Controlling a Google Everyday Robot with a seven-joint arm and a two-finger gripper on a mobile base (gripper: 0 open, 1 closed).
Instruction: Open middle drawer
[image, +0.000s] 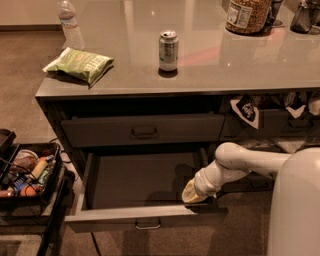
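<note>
Inside the pulled-out wide dark grey middle drawer (125, 216), the claw (193, 194) sits behind its front's right end, probably to drag it; I cannot tell whether it is open or closed.

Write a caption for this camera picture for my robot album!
Robot's gripper sits at the right end of the pulled-out middle drawer, under a counter holding a soda can.

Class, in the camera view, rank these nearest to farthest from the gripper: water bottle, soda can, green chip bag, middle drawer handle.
1. Middle drawer handle, left of the gripper at that drawer's right front.
2. Soda can, counter centre.
3. Green chip bag, counter's left.
4. Water bottle, back-left.
</note>
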